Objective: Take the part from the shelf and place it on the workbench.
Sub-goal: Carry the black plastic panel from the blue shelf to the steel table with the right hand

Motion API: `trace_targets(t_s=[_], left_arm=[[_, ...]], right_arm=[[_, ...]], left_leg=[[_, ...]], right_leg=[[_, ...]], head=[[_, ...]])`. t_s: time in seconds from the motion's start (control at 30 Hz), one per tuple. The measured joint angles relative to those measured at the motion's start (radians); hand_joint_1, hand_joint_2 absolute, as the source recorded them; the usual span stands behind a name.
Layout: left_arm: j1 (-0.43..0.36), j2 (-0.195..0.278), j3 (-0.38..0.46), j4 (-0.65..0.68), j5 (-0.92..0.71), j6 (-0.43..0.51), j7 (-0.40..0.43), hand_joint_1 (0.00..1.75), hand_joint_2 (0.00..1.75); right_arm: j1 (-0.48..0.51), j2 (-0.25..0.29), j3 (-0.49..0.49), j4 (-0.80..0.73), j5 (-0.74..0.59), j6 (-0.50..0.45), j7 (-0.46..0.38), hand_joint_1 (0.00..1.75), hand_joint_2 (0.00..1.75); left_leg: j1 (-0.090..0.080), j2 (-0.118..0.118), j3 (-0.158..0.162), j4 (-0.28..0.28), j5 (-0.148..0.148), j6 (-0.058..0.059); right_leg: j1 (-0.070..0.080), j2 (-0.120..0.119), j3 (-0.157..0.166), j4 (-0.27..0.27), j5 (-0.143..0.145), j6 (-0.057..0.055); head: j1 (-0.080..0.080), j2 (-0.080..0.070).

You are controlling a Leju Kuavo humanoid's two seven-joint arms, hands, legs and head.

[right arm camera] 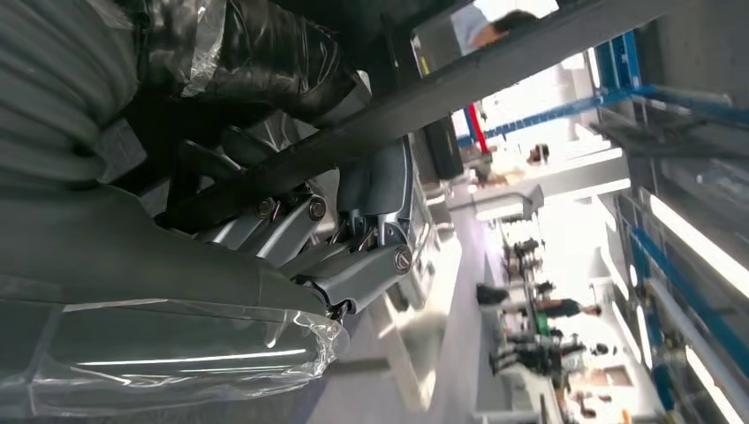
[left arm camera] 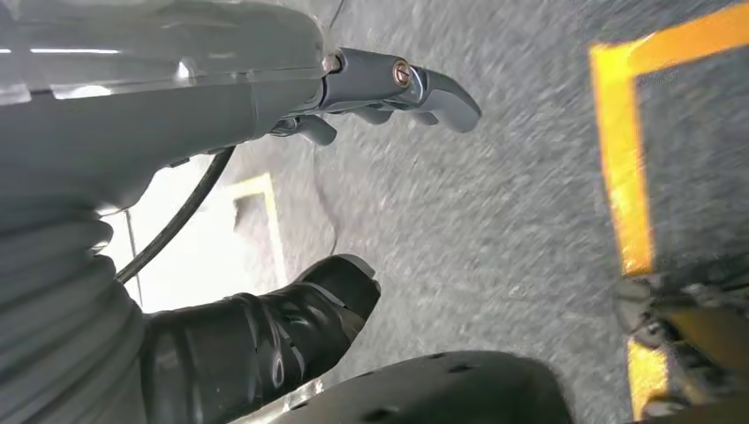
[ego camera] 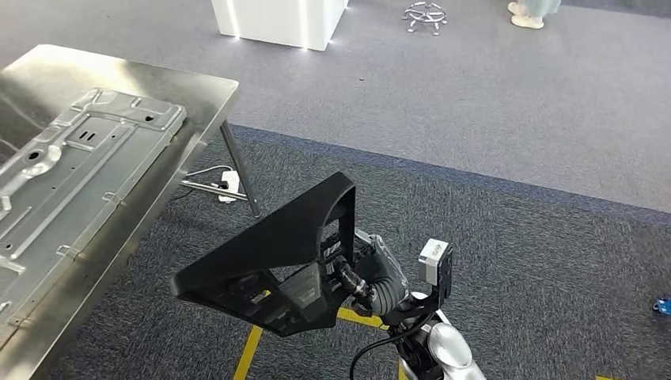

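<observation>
Fingers (right arm camera: 353,256) of the right hand (ego camera: 372,277) are wrapped round a bar of the black part (ego camera: 277,245), held out in front over the carpet, low and just off the bench (ego camera: 158,79) corner. Grip sits at the part's near end, likely so the long wedge leads toward the bench. Left hand (left arm camera: 389,93) hangs by the floor, fingers loosely apart, holding nothing. A metal panel (ego camera: 71,174) covers only part of the bench; a free strip runs along the near edge.
</observation>
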Motion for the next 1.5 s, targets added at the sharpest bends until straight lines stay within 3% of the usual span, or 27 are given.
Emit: trace_targets(t_s=[0.07, 0.1, 0.13, 0.17, 0.23, 0.27, 0.3, 0.37, 0.43, 0.5, 0.57, 0.63, 0.67, 0.7, 0.77, 0.83, 0.87, 0.93, 0.97, 1.03, 1.1, 1.17, 1.2, 1.23, 1.3, 1.33, 1.5], left_arm=[[0.003, 0.000, 0.007, 0.000, 0.000, 0.000, -0.002, 0.00, 1.75], [0.004, 0.000, 0.010, 0.000, 0.001, 0.000, -0.003, 0.00, 1.75], [0.005, 0.000, 0.014, 0.000, 0.003, 0.000, -0.003, 0.00, 1.75], [0.007, 0.000, 0.016, 0.000, 0.005, 0.001, -0.003, 0.00, 1.75], [0.011, 0.000, 0.021, 0.000, 0.012, 0.003, -0.005, 0.00, 1.75], [0.012, 0.000, 0.023, 0.000, 0.015, 0.004, -0.006, 0.00, 1.75], [0.013, 0.000, 0.026, 0.000, 0.018, 0.005, -0.008, 0.00, 1.75], [0.016, 0.000, 0.034, 0.000, 0.020, 0.008, -0.011, 0.00, 1.75], [0.021, 0.001, 0.040, 0.000, 0.021, 0.010, -0.014, 0.00, 1.75], [0.026, 0.001, 0.042, 0.000, 0.022, 0.012, -0.014, 0.00, 1.75], [0.025, 0.002, 0.042, 0.000, 0.022, 0.013, -0.015, 0.00, 1.75], [0.025, 0.002, 0.042, 0.000, 0.022, 0.014, -0.015, 0.00, 1.75], [0.026, 0.002, 0.043, 0.000, 0.022, 0.014, -0.015, 0.00, 1.75], [0.027, 0.002, 0.043, 0.000, 0.022, 0.014, -0.015, 0.00, 1.75], [0.029, 0.002, 0.043, 0.000, 0.022, 0.014, -0.015, 0.00, 1.75], [0.027, 0.003, 0.043, 0.000, 0.022, 0.014, -0.015, 0.00, 1.75], [0.027, 0.003, 0.043, 0.000, 0.022, 0.014, -0.015, 0.00, 1.75], [0.029, 0.004, 0.046, 0.000, 0.024, 0.015, -0.015, 0.00, 1.75], [0.029, 0.005, 0.047, 0.000, 0.025, 0.015, -0.015, 0.00, 1.75], [0.028, 0.006, 0.050, 0.000, 0.027, 0.018, -0.016, 0.00, 1.75], [0.025, 0.007, 0.052, 0.000, 0.029, 0.020, -0.020, 0.00, 1.75], [0.025, 0.008, 0.056, 0.000, 0.029, 0.022, -0.023, 0.00, 1.75], [0.025, 0.009, 0.059, 0.000, 0.029, 0.023, -0.024, 0.00, 1.75], [0.024, 0.010, 0.061, 0.000, 0.029, 0.024, -0.023, 0.00, 1.75], [0.022, 0.011, 0.064, 0.000, 0.029, 0.027, -0.023, 0.00, 1.75], [0.019, 0.011, 0.065, 0.000, 0.028, 0.029, -0.023, 0.00, 1.75], [0.010, 0.015, 0.066, 0.000, 0.020, 0.033, -0.018, 0.00, 1.75]], right_arm=[[-0.004, 0.002, 0.000, 0.013, -0.001, 0.004, 0.000, 1.75, 1.75], [-0.004, 0.002, 0.000, 0.020, -0.002, 0.005, 0.000, 1.75, 1.75], [-0.004, 0.002, 0.000, 0.027, -0.002, 0.007, 0.000, 1.75, 1.75], [-0.005, 0.002, 0.000, 0.034, -0.003, 0.010, 0.001, 1.75, 1.75], [-0.010, 0.004, 0.000, 0.045, -0.007, 0.016, 0.001, 1.75, 1.75], [-0.015, 0.006, 0.000, 0.051, -0.009, 0.020, 0.001, 1.75, 1.75], [-0.020, 0.008, 0.000, 0.056, -0.012, 0.024, 0.001, 1.75, 1.75], [-0.028, 0.013, 0.000, 0.066, -0.016, 0.030, 0.002, 1.75, 1.75], [-0.033, 0.020, 0.000, 0.074, -0.016, 0.031, 0.002, 1.75, 1.75], [-0.039, 0.029, 0.000, 0.080, -0.017, 0.032, 0.002, 1.75, 1.75], [-0.042, 0.034, 0.001, 0.085, -0.017, 0.032, 0.002, 1.75, 1.75], [-0.042, 0.035, 0.001, 0.092, -0.018, 0.032, 0.002, 1.75, 1.75], [-0.042, 0.035, 0.001, 0.095, -0.018, 0.032, 0.002, 1.75, 1.75], [-0.043, 0.035, 0.001, 0.097, -0.017, 0.032, 0.002, 1.75, 1.75], [-0.043, 0.037, 0.002, 0.099, -0.018, 0.032, 0.002, 1.75, 1.75], [-0.045, 0.038, 0.002, 0.099, -0.018, 0.033, 0.002, 1.75, 1.75], [-0.046, 0.040, 0.002, 0.099, -0.018, 0.033, 0.002, 1.75, 1.75], [-0.048, 0.043, 0.003, 0.099, -0.018, 0.036, 0.002, 1.75, 1.75], [-0.050, 0.044, 0.003, 0.100, -0.019, 0.038, 0.002, 1.75, 1.75], [-0.053, 0.045, 0.004, 0.101, -0.023, 0.043, 0.002, 1.75, 1.75], [-0.055, 0.044, 0.004, 0.105, -0.033, 0.047, 0.003, 1.75, 1.75], [-0.054, 0.044, 0.004, 0.112, -0.043, 0.047, 0.005, 1.75, 1.75], [-0.054, 0.043, 0.004, 0.114, -0.046, 0.048, 0.006, 1.75, 1.75], [-0.054, 0.043, 0.004, 0.116, -0.048, 0.048, 0.006, 1.75, 1.75], [-0.054, 0.043, 0.004, 0.117, -0.051, 0.047, 0.006, 1.75, 1.75], [-0.054, 0.043, 0.004, 0.116, -0.052, 0.046, 0.007, 1.75, 1.75], [-0.053, 0.043, 0.004, 0.113, -0.052, 0.040, 0.010, 1.75, 1.75]], left_leg=[[0.001, -0.019, 0.001, -0.002, 0.003, 0.008], [0.000, -0.030, 0.000, -0.002, 0.004, 0.010], [-0.001, -0.043, -0.001, -0.001, 0.004, 0.011], [-0.001, -0.056, -0.001, 0.001, 0.003, 0.011], [-0.001, -0.083, -0.002, 0.007, 0.002, 0.009], [-0.001, -0.095, -0.004, 0.011, 0.001, 0.006], [-0.001, -0.106, -0.007, 0.015, 0.001, 0.002], [0.002, -0.125, -0.016, 0.017, 0.004, -0.010], [0.006, -0.139, -0.021, 0.015, 0.007, -0.024], [0.004, -0.101, -0.037, 0.047, -0.014, -0.032], [0.003, -0.042, -0.087, 0.152, -0.071, -0.038], [0.006, -0.021, -0.143, 0.267, -0.118, -0.045], [0.007, -0.017, -0.151, 0.284, -0.118, -0.048], [0.007, -0.013, -0.137, 0.263, -0.100, -0.049], [0.008, 0.012, -0.064, 0.133, -0.043, -0.047], [0.003, 0.036, -0.009, 0.032, -0.013, -0.037], [0.000, 0.040, -0.001, 0.015, -0.013, -0.031], [-0.002, 0.021, -0.002, 0.012, -0.009, -0.018], [-0.001, 0.013, 0.000, 0.007, -0.006, -0.012], [0.002, 0.001, 0.003, -0.001, 0.001, 0.001], [0.001, -0.009, 0.002, -0.002, 0.002, 0.008], [-0.001, -0.022, 0.002, 0.000, 0.002, 0.010], [-0.001, -0.028, 0.002, 0.001, 0.001, 0.009], [-0.001, -0.034, 0.003, 0.004, 0.000, 0.008], [-0.003, -0.043, 0.001, 0.011, -0.005, 0.002], [-0.004, -0.046, 0.000, 0.014, -0.006, -0.003], [-0.003, -0.040, -0.007, 0.029, -0.021, -0.028]], right_leg=[[-0.003, 0.048, -0.055, 0.116, -0.061, 0.003], [-0.003, 0.056, -0.088, 0.181, -0.086, 0.004], [-0.003, 0.059, -0.112, 0.226, -0.095, 0.004], [-0.003, 0.061, -0.121, 0.235, -0.083, 0.003], [-0.004, 0.073, -0.083, 0.140, -0.012, -0.002], [-0.006, 0.099, -0.054, 0.074, 0.018, -0.005], [-0.007, 0.124, -0.032, 0.019, 0.040, -0.006], [-0.005, 0.153, -0.017, -0.023, 0.046, -0.008], [-0.004, 0.131, -0.013, -0.031, 0.051, -0.015], [-0.006, 0.103, -0.004, -0.044, 0.057, -0.029], [-0.004, 0.073, 0.001, -0.050, 0.059, -0.039], [-0.001, 0.040, 0.001, -0.049, 0.057, -0.042], [0.000, 0.025, 0.001, -0.048, 0.055, -0.042], [0.001, 0.012, 0.001, -0.047, 0.054, -0.041], [0.001, -0.011, 0.003, -0.044, 0.049, -0.035], [0.005, -0.027, 0.005, -0.041, 0.043, -0.025], [0.007, -0.033, 0.006, -0.040, 0.042, -0.020], [0.008, -0.044, 0.009, -0.041, 0.040, -0.009], [0.005, -0.038, 0.009, -0.037, 0.035, -0.003], [-0.001, 0.005, -0.016, 0.021, -0.004, 0.006], [-0.003, 0.049, -0.079, 0.152, -0.067, 0.009], [-0.002, 0.060, -0.130, 0.242, -0.086, 0.009], [-0.002, 0.061, -0.131, 0.233, -0.066, 0.008], [-0.003, 0.061, -0.113, 0.185, -0.030, 0.006], [-0.001, 0.066, -0.056, 0.048, 0.038, -0.002], [0.001, 0.069, -0.037, 0.000, 0.056, -0.005], [0.002, 0.068, -0.019, -0.041, 0.065, -0.030]], head=[[0.000, 0.000], [0.000, 0.000], [0.000, 0.000], [0.000, 0.000], [0.000, 0.000], [0.000, 0.000], [0.000, 0.000], [0.000, 0.000], [0.000, 0.000], [-0.001, 0.000], [-0.002, 0.000], [-0.003, 0.000], [-0.003, 0.000], [-0.003, 0.000], [-0.003, 0.000], [-0.002, 0.000], [-0.002, 0.000], [-0.001, 0.000], [-0.001, 0.000], [-0.001, 0.000], [0.000, 0.000], [0.000, 0.000], [0.000, 0.000], [0.000, 0.000], [0.000, 0.000], [0.000, 0.000], [-0.001, 0.000]])
